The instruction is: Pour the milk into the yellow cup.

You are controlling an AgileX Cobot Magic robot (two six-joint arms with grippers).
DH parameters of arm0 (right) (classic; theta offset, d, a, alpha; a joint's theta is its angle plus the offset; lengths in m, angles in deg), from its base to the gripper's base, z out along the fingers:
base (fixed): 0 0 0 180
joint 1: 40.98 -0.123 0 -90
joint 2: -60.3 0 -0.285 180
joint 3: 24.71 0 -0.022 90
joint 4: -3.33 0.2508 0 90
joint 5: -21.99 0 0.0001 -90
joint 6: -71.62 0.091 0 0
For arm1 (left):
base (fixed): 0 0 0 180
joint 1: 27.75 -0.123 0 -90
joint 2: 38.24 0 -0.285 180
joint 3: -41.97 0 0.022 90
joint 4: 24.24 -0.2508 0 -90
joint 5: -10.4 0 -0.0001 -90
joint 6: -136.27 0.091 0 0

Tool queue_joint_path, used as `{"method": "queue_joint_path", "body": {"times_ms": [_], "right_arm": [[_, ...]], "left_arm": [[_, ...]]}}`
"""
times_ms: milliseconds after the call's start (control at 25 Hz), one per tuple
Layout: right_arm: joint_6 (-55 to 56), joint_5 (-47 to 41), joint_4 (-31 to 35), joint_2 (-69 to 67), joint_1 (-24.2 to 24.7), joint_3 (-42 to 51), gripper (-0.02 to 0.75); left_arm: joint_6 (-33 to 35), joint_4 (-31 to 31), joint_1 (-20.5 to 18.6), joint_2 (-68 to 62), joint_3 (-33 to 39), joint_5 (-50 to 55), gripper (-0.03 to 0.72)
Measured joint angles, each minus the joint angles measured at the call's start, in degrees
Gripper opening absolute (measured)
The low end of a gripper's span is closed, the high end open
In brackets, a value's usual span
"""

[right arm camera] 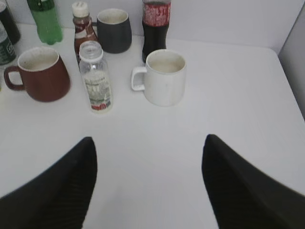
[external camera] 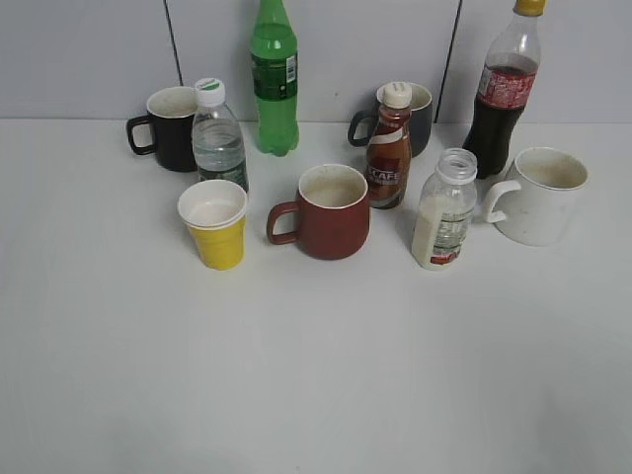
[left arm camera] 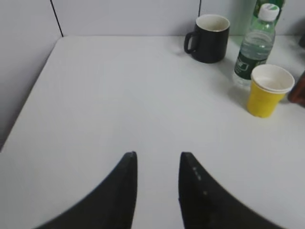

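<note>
Exterior view: capless clear plastic milk bottle (external camera: 443,210) stands upright on the white counter (external camera: 316,375) between reddish-brown handled mug (external camera: 326,211) and white mug (external camera: 538,195), small yellow tapered cup (external camera: 214,224) left of the mug, left gripper (left arm camera: 157,162) fingers slightly parted, right gripper (right arm camera: 148,145) fingers spread wide, both empty.

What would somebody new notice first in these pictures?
Probably the crowd of drinks along the back of the table: a tall green bottle and a cola bottle. Nearer stand the yellow cup, a reddish-brown mug and the uncapped milk bottle.
</note>
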Motion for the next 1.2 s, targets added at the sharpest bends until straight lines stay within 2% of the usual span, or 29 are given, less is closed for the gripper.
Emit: {"method": "queue_joint_path", "body": {"times_ms": [160,360,440,480,680,720,760,800,880,960,1080,1160,1200], "right_arm": [[0.0,8.81,1.3,-7.26,0.0,-0.02,0.515],[0.0,18.86,2.36,-17.46,-1.08,-0.02,0.515],[-0.2,23.01,3.06,-21.3,-1.96,-0.02,0.515],[-0.2,25.08,3.69,-23.08,-2.42,-0.02,0.515],[-1.28,35.63,5.17,-34.49,-6.25,-0.02,0.515],[-1.67,37.88,5.17,-36.71,-6.97,-0.02,0.515],[-1.93,40.74,5.23,-39.9,-7.8,-0.02,0.515],[-2.04,43.19,5.29,-43.19,-8.45,-0.02,0.515],[-2.1,49.16,5.29,-48.31,-9.77,-0.02,0.515],[-2.1,55.57,5.75,-53.43,-10.95,-0.07,0.515],[-0.99,64.97,5.69,-61.43,-13.05,-0.07,0.515],[-0.54,70.57,5.69,-66.11,-14.81,-0.07,0.515],[-0.47,73.15,5.65,-68.9,-15.91,-0.07,0.515]], "left_arm": [[0.0,-3.65,0.0,-5.16,-0.19,-15.09,0.232],[0.0,-5.0,0.0,-15.74,-0.19,-34.93,0.232],[0.0,-5.0,0.0,-18.06,-0.19,-37.67,0.232],[0.0,-4.5,0.0,-24.2,-0.19,-43.43,0.232],[0.0,-0.05,0.0,-40.18,-0.19,-55.31,0.235],[0.0,-0.05,0.0,-40.18,-0.19,-55.31,0.235],[0.0,-0.05,0.0,-40.18,-0.19,-60.84,0.249],[0.0,3.34,0.0,-54.64,-0.19,-63.27,0.261],[0.0,3.93,0.27,-60.65,-0.19,-66.91,0.28],[0.0,4.11,0.87,-65.45,-0.19,-70.93,0.302],[0.0,3.01,3.89,-77.25,-0.19,-81.95,0.328],[0.0,0.95,5.21,-81.31,-0.19,-85.58,0.331],[0.0,-2.83,6.29,-85.6,-0.23,-90.34,0.335]]}}
